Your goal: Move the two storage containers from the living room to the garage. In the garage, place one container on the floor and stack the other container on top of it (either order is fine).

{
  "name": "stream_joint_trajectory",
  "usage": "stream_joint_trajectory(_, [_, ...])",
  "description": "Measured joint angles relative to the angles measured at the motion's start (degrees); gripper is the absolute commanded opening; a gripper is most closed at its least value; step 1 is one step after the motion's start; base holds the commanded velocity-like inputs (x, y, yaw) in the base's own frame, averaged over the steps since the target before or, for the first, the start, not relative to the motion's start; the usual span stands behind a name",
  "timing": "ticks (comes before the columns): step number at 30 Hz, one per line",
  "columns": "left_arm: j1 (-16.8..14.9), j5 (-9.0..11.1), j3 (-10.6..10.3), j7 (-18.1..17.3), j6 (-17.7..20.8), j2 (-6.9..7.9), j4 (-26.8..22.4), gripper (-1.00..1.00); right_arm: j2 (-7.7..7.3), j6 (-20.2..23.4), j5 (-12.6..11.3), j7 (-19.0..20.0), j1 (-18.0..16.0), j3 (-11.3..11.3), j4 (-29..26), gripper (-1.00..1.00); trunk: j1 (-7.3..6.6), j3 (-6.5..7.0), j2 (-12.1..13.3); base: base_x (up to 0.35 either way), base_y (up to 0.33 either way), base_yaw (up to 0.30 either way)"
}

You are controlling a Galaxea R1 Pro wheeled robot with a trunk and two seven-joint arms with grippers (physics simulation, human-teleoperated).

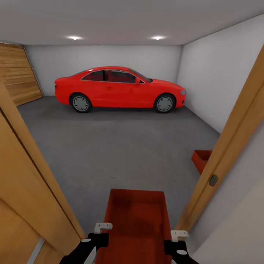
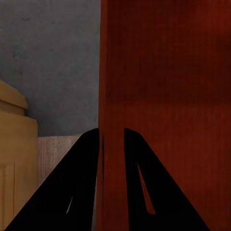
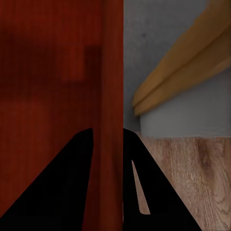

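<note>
Container [image 1: 136, 220] — smooth orange-red, rectangular — gripped both sides.

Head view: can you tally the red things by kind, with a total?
Storage containers: 2, the container held between the grippers and the container on the garage floor by the right door frame
Cars: 1, the red car
Total: 3
</note>
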Motion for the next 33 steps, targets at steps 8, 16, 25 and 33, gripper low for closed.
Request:
stream_joint_trajectory(8, [0.0, -0.1, 0.0, 0.1, 0.3, -0.13, 0.0, -1.0, -0.12, 0.0, -0.6, 0.1, 0.0, 0.3, 0.1, -1.0, -0.01, 0.0, 0.0, 0.311, 0.0, 0.0])
stream_joint_trajectory(16, [0.0, -0.1, -0.1, 0.5, 0.3, -0.43, 0.0, -1.0, -0.4, 0.0, -0.5, 0.5, 0.0, 0.2, 0.1, -1.0, -0.01, 0.0, 0.0, 0.322, 0.0, 0.0])
stream_joint_trajectory(25, [0.0, -0.1, 0.0, 0.5, 0.3, -0.4, 0.0, -1.0, -0.36, 0.0, -0.6, 0.5, 0.0, 0.2, 0.1, -1.0, -0.01, 0.0, 0.0, 0.322, 0.0, 0.0])
stream_joint_trajectory(33, [0.0, -0.1, 0.0, 0.4, 0.3, -0.36, 0.0, -1.0, -0.33, 0.0, -0.6, 0.4, 0.0, 0.2, 0.1, -1.0, -0.01, 0.0, 0.0, 0.322, 0.0, 0.0])
